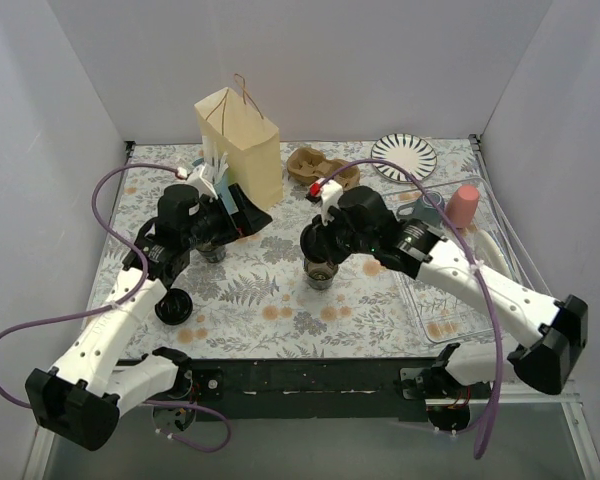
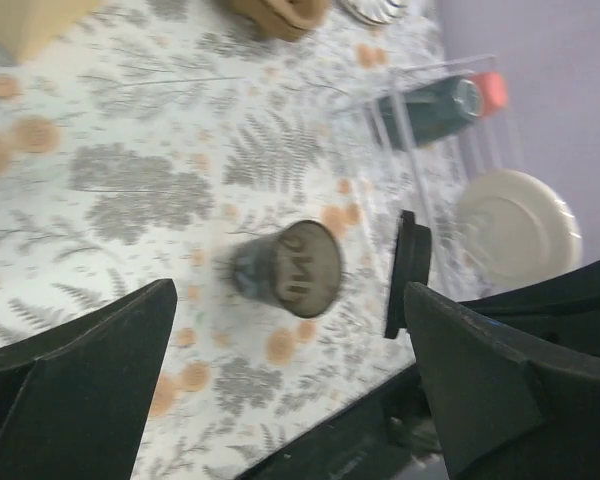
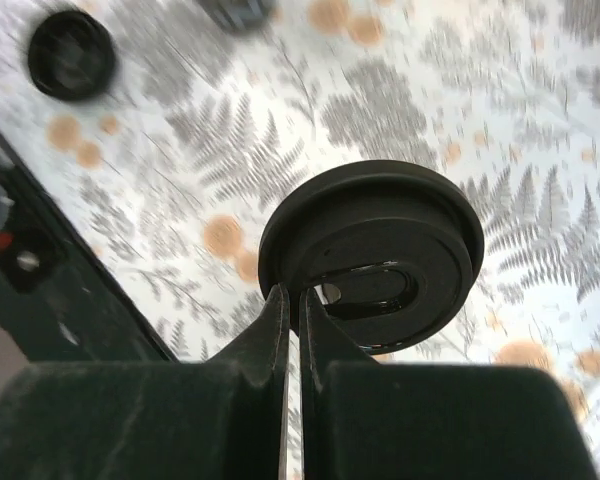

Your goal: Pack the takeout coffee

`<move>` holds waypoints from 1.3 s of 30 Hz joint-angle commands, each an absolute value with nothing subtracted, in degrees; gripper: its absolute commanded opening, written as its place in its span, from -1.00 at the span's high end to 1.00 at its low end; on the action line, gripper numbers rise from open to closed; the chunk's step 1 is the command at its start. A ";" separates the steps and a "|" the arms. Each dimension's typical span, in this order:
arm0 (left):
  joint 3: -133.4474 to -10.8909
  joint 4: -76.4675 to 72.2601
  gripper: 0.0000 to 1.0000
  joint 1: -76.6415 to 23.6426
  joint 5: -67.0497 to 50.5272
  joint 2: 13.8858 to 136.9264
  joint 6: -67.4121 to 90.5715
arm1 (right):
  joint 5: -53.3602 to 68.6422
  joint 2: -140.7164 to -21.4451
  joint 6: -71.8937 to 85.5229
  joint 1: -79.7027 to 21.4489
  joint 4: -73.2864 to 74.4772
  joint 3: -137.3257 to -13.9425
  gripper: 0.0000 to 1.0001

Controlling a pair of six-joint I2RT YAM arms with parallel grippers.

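Note:
One takeout coffee cup, dark with an open round rim, stands mid-table under my right gripper. In the left wrist view this cup is blurred, with the black lid hovering edge-on just off its rim. My right gripper is shut on the rim of that flat black lid, which hides the cup below it. A second alike cup stands below my left gripper. My left gripper is open and empty. The paper bag stands at the back.
A second black lid lies on the table at the front left, also in the right wrist view. A blue cup of utensils is beside the bag. A cardboard carrier, a striped plate and a clear tray are to the right.

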State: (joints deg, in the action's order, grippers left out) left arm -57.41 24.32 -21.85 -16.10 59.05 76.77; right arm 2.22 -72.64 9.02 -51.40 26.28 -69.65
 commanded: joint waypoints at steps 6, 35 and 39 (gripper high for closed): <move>-50.55 34.02 -0.96 -21.80 6.06 48.26 65.83 | -3.60 -89.10 3.17 -51.33 50.09 -84.02 0.97; -41.84 30.23 -0.96 -21.80 6.77 36.39 65.39 | 1.76 -104.59 1.23 -51.42 57.39 -95.54 0.97; -41.75 30.15 -0.96 -21.80 6.59 36.65 65.39 | 2.20 -104.41 1.32 -51.77 57.48 -95.36 0.90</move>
State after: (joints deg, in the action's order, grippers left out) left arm -42.46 30.87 -21.82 5.45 36.91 66.22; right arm 1.13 -104.62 1.48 -51.40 56.36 -93.23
